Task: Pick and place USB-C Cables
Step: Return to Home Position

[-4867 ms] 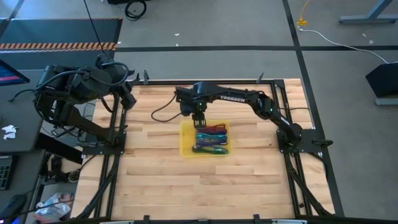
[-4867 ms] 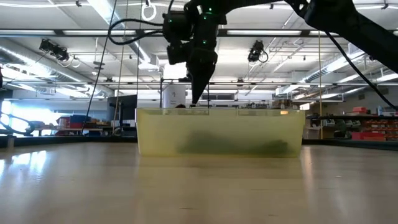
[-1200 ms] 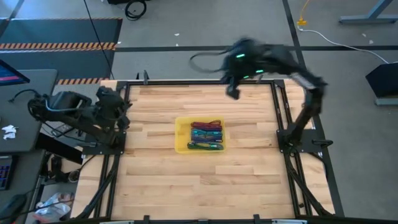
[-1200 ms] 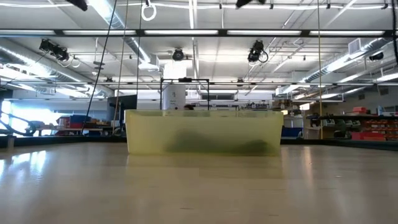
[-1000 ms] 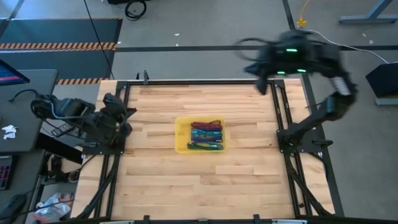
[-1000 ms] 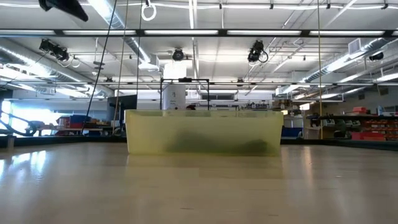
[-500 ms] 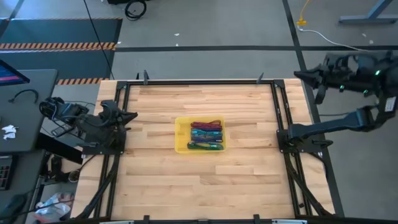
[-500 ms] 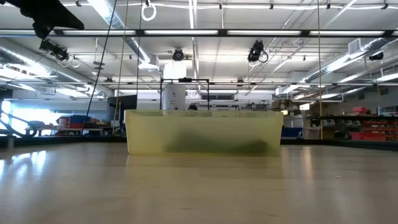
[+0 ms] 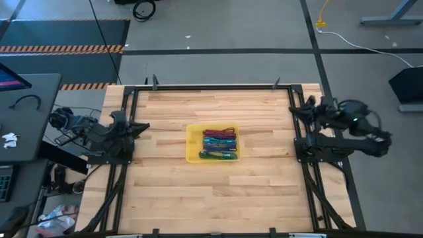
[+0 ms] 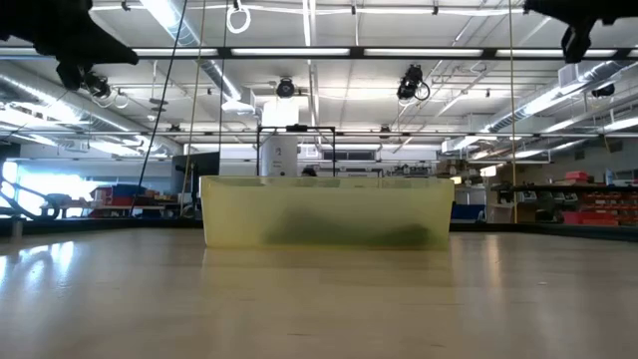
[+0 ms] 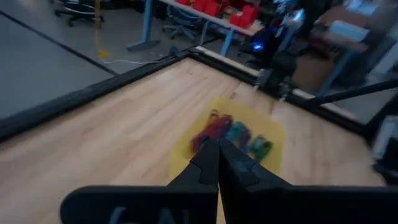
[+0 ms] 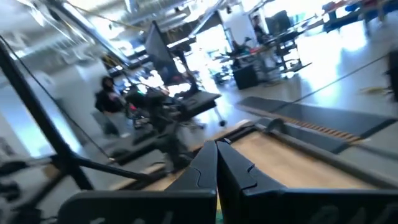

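Several coloured USB-C cables point(image 9: 219, 140) lie side by side in a yellow bin point(image 9: 193, 147) at the middle of the table; no gripper touches them. My left gripper point(image 9: 141, 125) is shut at the table's left edge, pointing across the table at the bin point(image 11: 273, 134) and the cables point(image 11: 231, 133). My right gripper point(image 9: 295, 110) is shut at the table's right edge, pointing toward the left. Each wrist view shows its own fingers pressed together, the left point(image 11: 217, 145) and the right point(image 12: 216, 147), with nothing between them. In the low view the bin point(image 10: 329, 211) stands on the tabletop.
Black frame rails point(image 9: 211, 86) run round the wooden tabletop point(image 9: 211, 192). Both arms are folded back over their bases at the left and right edges. A desk with cables point(image 9: 20, 125) stands left of the table. A person point(image 12: 111, 99) shows in the room beyond.
My right arm has swung from above the bin up and out to the right edge and folded back over its base, its gripper turning to point left. My left gripper has sunk a long way at the left edge. Bin and cables have shifted a little to the left.
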You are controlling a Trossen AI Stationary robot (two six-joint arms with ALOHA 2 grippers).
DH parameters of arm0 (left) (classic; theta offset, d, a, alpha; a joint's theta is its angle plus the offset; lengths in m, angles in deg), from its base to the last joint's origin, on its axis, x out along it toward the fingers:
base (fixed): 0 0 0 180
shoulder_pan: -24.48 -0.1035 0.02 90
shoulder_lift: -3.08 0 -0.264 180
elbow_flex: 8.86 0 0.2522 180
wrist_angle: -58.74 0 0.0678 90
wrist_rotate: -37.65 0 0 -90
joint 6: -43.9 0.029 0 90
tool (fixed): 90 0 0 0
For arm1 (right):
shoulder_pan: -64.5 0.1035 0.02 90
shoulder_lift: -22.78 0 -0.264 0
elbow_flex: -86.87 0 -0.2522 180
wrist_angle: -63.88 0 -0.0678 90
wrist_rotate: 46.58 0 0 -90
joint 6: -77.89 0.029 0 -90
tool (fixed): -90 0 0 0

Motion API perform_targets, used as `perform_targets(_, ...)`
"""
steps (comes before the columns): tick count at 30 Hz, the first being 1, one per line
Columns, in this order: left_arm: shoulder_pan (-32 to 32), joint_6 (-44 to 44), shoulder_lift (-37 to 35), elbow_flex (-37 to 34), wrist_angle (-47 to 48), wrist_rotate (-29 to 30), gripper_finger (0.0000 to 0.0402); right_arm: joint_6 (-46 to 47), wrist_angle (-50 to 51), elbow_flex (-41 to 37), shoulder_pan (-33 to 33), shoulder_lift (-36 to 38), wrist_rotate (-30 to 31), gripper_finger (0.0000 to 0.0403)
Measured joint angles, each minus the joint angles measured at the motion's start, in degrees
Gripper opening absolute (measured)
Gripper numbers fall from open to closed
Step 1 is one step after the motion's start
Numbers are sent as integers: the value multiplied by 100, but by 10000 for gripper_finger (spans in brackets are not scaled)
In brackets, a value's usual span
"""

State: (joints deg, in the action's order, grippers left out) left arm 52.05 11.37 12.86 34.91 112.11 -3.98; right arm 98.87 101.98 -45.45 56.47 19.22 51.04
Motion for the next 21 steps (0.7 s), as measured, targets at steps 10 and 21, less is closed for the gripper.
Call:
perform_targets(10,0,143,-913,-1953,-2084,-190,0,589,-1568,-1628,2,222,-332,0)
perform_targets(21,-70,545,-943,-2613,-3348,-808,0,1508,-2598,-2646,22,245,-841,0)
